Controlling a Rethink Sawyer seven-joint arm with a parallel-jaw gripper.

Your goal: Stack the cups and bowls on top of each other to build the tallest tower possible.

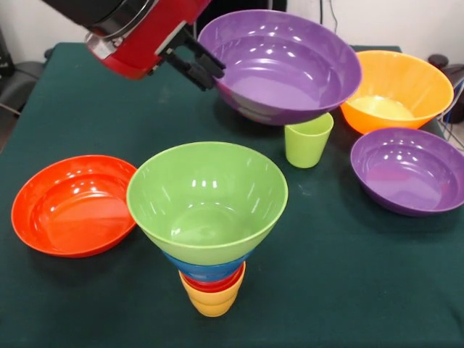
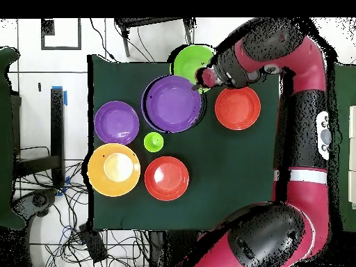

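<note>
At the hand (image 1: 206, 70), closed on the near rim of a purple bowl (image 1: 283, 65): the fingers pinch the wall edge-on and the bowl hangs lifted and tilted, clear of the counter (image 1: 87, 94). My read is that it's light, stiff, thin-walled plastic, glossy so likely slippery; a one-point rim pinch leaves the whole bowl cantilevered out from the hand, so it may rotate in the grip if swung fast. The rim is the only sensible hold on these bowls, since the walls are too wide to span. Below and forward of the hand stands the tower (image 1: 209, 239): yellow cup (image 1: 212, 304) at the bottom, red cup (image 1: 217, 284) in it, blue bowl (image 1: 203, 267) above, wide green bowl (image 1: 206, 199) on top. Narrow base with a wide top, so I'd judge it tippy; any sideways nudge on landing could topple it. Just under the held bowl's far side sits a green cup (image 1: 307, 140), upright on the counter. Beyond it, away from the hand, are an orange bowl (image 1: 397, 90) and a second purple bowl (image 1: 407, 170). A red-orange bowl (image 1: 72, 205) lies on the hand's other side, beside the tower; the overhead view shows another red-orange bowl (image 2: 167, 178) further off.
</note>
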